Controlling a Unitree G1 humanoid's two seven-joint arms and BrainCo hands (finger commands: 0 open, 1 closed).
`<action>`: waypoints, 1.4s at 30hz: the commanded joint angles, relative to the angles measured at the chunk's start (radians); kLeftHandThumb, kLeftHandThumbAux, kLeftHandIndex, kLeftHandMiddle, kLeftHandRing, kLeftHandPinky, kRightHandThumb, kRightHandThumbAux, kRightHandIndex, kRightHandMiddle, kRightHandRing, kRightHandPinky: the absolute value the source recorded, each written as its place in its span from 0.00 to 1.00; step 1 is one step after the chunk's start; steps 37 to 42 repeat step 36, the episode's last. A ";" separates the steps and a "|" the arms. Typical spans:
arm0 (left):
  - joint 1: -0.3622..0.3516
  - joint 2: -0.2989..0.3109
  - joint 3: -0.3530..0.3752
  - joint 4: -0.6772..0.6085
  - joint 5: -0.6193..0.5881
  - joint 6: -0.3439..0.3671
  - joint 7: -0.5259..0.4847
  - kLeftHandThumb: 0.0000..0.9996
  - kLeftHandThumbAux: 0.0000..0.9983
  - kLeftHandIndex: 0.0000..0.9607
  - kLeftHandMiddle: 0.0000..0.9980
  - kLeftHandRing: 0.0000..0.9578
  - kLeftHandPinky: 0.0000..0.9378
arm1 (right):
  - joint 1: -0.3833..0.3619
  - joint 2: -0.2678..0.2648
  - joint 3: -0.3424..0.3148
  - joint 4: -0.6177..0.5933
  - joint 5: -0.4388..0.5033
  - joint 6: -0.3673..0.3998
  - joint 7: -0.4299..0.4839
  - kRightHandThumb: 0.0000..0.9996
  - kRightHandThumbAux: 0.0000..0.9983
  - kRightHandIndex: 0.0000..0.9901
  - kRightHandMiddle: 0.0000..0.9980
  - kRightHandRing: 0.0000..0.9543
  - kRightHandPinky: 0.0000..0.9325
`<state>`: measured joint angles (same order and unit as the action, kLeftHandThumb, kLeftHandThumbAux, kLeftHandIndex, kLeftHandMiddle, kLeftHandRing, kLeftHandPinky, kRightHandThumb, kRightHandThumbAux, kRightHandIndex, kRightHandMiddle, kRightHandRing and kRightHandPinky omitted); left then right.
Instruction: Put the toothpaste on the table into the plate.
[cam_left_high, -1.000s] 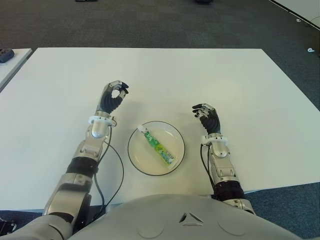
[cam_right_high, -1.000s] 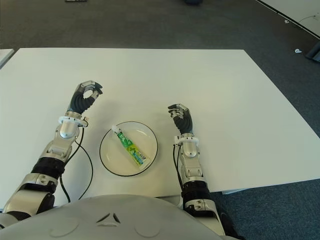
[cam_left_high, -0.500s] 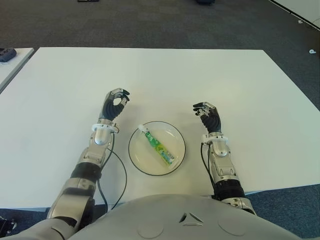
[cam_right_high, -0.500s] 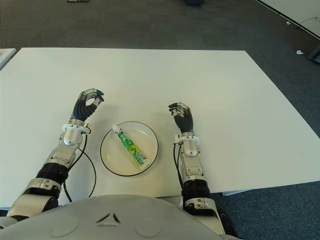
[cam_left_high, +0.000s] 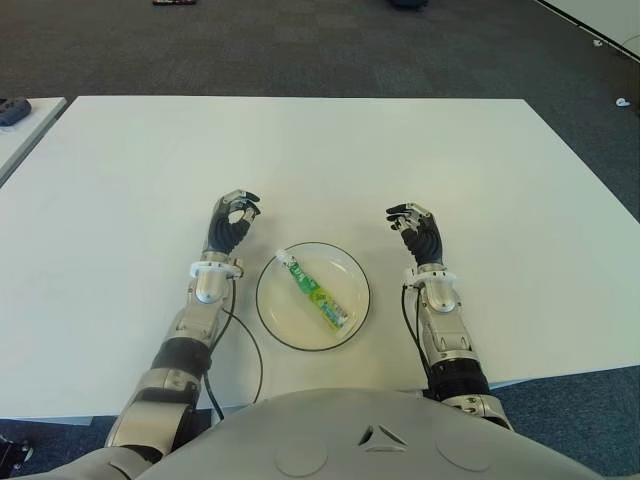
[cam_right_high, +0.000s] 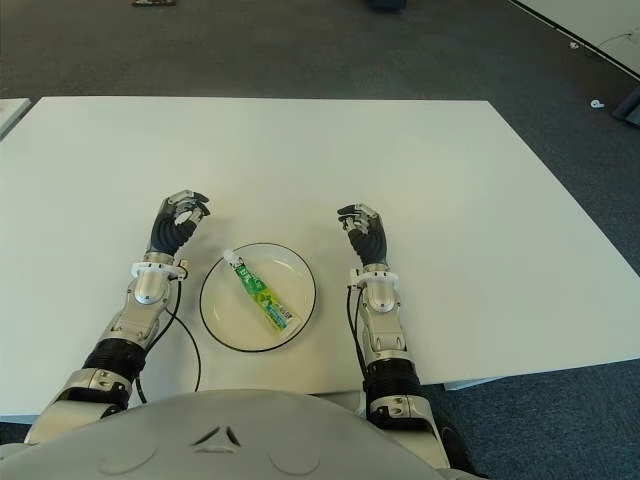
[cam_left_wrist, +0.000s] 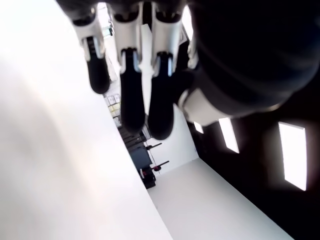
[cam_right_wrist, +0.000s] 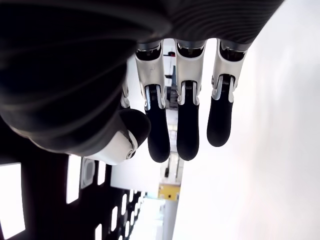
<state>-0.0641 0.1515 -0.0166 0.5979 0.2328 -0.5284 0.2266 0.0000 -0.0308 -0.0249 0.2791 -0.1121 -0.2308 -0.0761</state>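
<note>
The white table (cam_left_high: 300, 150) fills most of both eye views, its far half bare and everything of interest gathered close to the near edge, about midway between the left and right edges. There sits the round pale plate (cam_left_high: 352, 272) with its dark rim, and lying flat inside it is the toothpaste (cam_left_high: 318, 293), a green tube set diagonally with its white cap toward the plate's far left rim and its tail toward the near right. The tube lies within the rim except for its cap, which lies over it, and nothing touches it. The left hand (cam_left_high: 230, 220) shows just beside the plate on its left, a thin black cable looping on the tabletop near its forearm; its fingers (cam_left_wrist: 132, 95) are curled with the thumb drawn in toward them, and its wrist view shows nothing between them, so it is closed on nothing. The right hand (cam_left_high: 418, 232) shows on the plate's right side, a little apart from the rim, fingers (cam_right_wrist: 187, 130) bent loosely side by side, thumb clear of them, holding nothing. Neither hand touches the tabletop. Judging by how things lie, the placement itself looks done: the tube is in the plate and both hands are clear of it, so little seems left beyond bringing the arms to rest.
</note>
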 joint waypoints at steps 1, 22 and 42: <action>0.005 -0.016 0.005 0.031 -0.002 -0.017 0.026 0.70 0.72 0.45 0.56 0.59 0.57 | 0.000 -0.001 -0.001 -0.008 0.010 0.020 0.003 0.71 0.73 0.43 0.42 0.42 0.45; 0.016 -0.066 0.055 0.053 -0.058 -0.019 0.041 0.70 0.72 0.45 0.56 0.58 0.55 | 0.029 -0.009 0.013 -0.066 -0.004 0.099 0.025 0.71 0.73 0.42 0.41 0.41 0.43; 0.044 -0.073 0.079 0.020 -0.108 0.050 0.009 0.70 0.72 0.45 0.55 0.58 0.55 | 0.031 -0.003 0.027 -0.048 -0.007 0.103 0.013 0.71 0.74 0.42 0.40 0.41 0.45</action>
